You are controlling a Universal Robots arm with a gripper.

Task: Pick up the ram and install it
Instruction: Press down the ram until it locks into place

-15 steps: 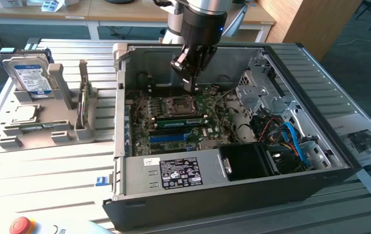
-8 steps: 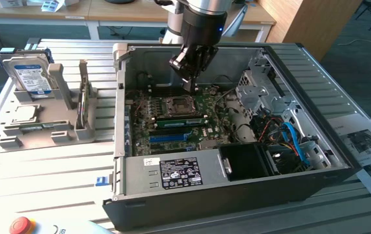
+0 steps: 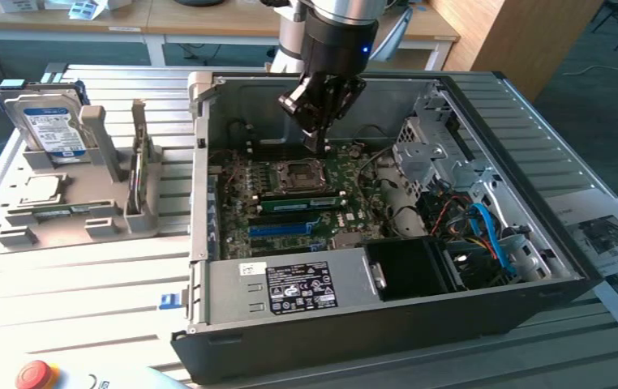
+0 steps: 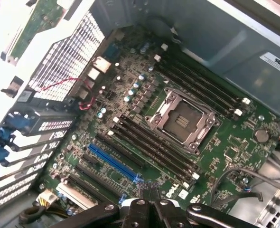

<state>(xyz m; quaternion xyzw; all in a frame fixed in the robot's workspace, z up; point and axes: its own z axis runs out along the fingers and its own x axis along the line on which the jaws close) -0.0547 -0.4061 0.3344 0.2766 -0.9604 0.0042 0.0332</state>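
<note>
Claw [image 3: 315, 146] fingers are pressed together, pinching nothing that can be seen, and hang inside the open computer case [image 3: 320, 336] over the motherboard [image 3: 238, 203]. In the exterior view the tips sit at twelve o'clock of the CPU socket [image 3: 295, 173], well above the board, not touching it. In the wrist view the claw [image 4: 149, 187] shows as two dark tips closed on each other, with the CPU socket [image 4: 182, 118] and rows of dark memory slots beyond.

The ram [image 3: 303, 203] shows in the exterior view as a long green strip lying along the slots at six o'clock of the socket, well apart from the claw tips. Whether it is fully seated and latched is hard to make out. A long blue slot [image 3: 287, 228] runs parallel, further toward six o'clock.

The power supply [image 3: 293, 288] with its label hides the motherboard's near edge. At nine o'clock of the case, on the slatted bench [image 3: 71, 275], a grey holder [image 3: 71, 215] carries an upright hard drive [image 3: 55, 121]. A red button [image 3: 36, 374] at seven o'clock is cut off by the frame edge.
</note>
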